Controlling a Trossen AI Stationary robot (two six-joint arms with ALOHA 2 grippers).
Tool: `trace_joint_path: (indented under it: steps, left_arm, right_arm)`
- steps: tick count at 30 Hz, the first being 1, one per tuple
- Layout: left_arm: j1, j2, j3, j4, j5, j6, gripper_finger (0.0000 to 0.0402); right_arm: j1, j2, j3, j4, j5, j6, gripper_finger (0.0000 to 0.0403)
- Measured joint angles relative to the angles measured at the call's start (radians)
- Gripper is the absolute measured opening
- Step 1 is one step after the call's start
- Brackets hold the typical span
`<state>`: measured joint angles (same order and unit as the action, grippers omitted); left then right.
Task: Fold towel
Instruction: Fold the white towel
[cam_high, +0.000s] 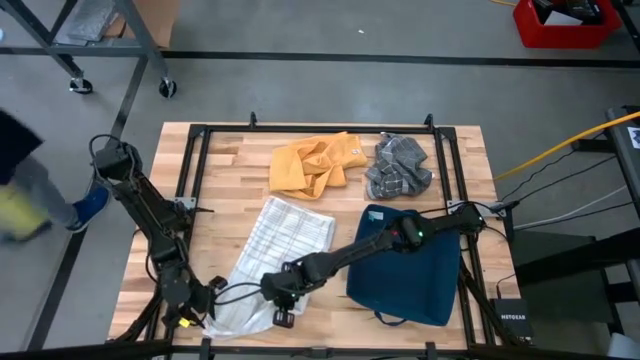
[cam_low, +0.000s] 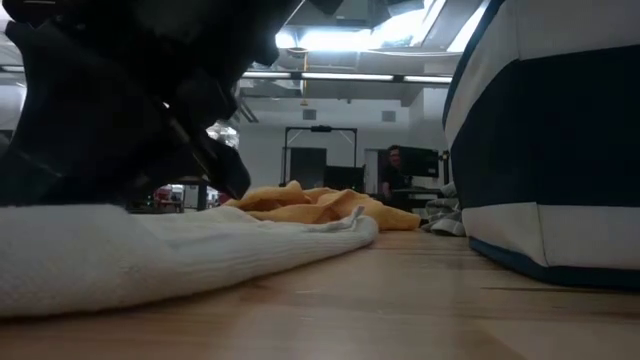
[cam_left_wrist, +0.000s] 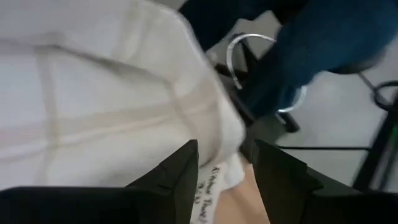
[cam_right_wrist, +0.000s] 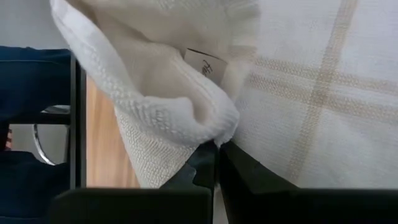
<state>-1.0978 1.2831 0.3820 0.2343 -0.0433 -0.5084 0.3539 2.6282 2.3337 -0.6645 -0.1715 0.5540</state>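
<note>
Two grippers work the white striped towel (cam_high: 280, 250) at the table's near edge, left of the navy bag (cam_high: 410, 270). Right gripper (cam_right_wrist: 216, 149) pinches a bunched hem, fingers pressed together. Left gripper (cam_left_wrist: 225, 163) has fingers spread around the towel's corner. Cloth looks light, limp, likely to sag; corners seem the best hold.

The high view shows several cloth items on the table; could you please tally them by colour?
White, striped: 1, the towel, its near end at the left hand and right hand
Yellow-orange: 1, the crumpled cloth
Grey: 1, the bunched cloth
Dark blue: 1, the bag
Total: 4
</note>
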Motion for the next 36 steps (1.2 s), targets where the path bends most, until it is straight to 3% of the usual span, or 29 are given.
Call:
trace_joint_path:
  steps: [6,17,28,36]
  left_arm:
    - [-0.020,0.001,0.000,-0.014,-0.125,-0.048,0.0141]
    - [-0.022,0.002,0.000,0.009,-0.128,0.018,0.0141]
    - [-0.071,0.002,0.000,0.006,-0.106,-0.091,0.0141]
    - [-0.077,0.011,0.000,-0.168,-0.175,-0.124,0.0141]
  right_arm:
    - [-0.002,0.000,0.000,0.009,-0.019,0.001,0.0017]
    - [-0.023,0.000,0.000,0.012,-0.023,0.143,0.0017]
    - [-0.057,0.000,0.000,0.013,0.049,0.252,0.0017]
    - [-0.067,0.000,0.000,0.095,0.038,0.254,0.0017]
